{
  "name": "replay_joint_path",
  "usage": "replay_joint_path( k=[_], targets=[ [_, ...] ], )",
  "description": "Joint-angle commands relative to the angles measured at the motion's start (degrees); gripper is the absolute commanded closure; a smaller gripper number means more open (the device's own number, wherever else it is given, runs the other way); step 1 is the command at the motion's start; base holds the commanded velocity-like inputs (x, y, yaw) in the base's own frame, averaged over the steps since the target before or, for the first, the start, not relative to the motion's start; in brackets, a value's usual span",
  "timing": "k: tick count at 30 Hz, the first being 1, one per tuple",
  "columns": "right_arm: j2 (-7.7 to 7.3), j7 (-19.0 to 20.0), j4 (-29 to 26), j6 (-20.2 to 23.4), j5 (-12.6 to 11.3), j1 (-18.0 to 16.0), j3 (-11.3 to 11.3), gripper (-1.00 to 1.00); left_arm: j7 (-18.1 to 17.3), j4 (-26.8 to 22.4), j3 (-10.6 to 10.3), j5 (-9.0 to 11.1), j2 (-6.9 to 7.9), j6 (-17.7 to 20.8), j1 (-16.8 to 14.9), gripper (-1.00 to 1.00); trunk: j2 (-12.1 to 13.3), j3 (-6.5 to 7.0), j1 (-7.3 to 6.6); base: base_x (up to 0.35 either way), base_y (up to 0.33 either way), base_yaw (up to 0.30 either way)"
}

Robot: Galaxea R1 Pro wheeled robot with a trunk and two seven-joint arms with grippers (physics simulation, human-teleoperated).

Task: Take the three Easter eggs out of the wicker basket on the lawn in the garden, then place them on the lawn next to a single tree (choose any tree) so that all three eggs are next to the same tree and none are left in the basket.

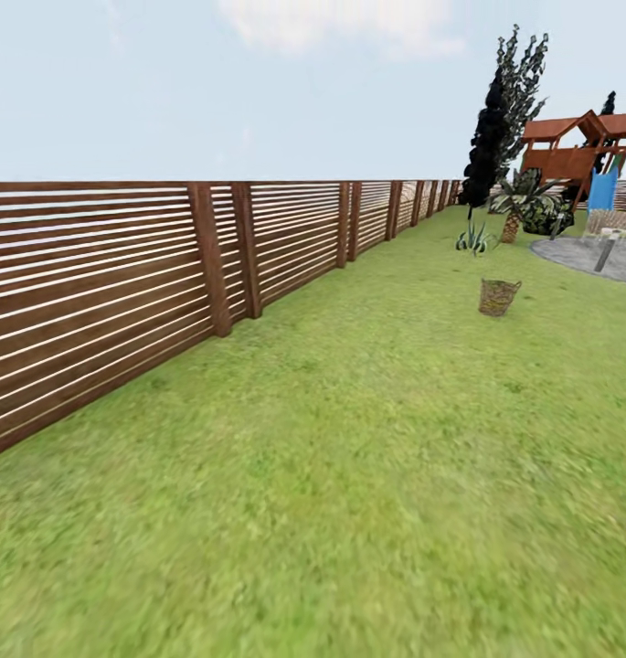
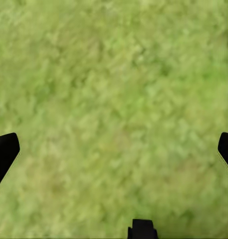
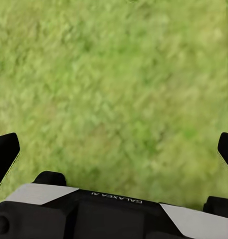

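Wicker basket (image 1: 499, 296) stands well ahead on the lawn (image 1: 367, 475), eggs probably inside; drive up square, both grippers' fingers (image 2: 5, 153) wide apart, empty.

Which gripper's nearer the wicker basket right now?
Right, probably: the wicker basket stands far ahead, right of centre. Both the left gripper and right gripper hang open over lawn, well short.

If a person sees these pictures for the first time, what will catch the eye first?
The long brown slatted fence along the left of the head view, running far back beside the wide green lawn. Next, the small wicker basket standing alone on the grass at the right, and behind it a dark tall tree and a red-roofed play structure.
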Motion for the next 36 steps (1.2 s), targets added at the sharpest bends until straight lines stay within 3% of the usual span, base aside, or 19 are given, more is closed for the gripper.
replay_joint_path(
  k=[1,36],
  targets=[
    [-0.02,0.06,-0.10,0.35,-0.45,-0.02,0.08,-1.00,0.13,0.03,-0.10,0.11,0.01,-0.19,-0.02,-1.00,-0.04,-0.01,0.04,0.327,0.113,-0.227],
    [-0.03,0.01,-0.10,0.35,-0.45,-0.01,0.08,-1.00,0.13,0.03,-0.12,0.03,-0.04,-0.20,-0.02,-1.00,-0.04,1.74,0.04,0.327,0.113,-0.231]
  ],
)
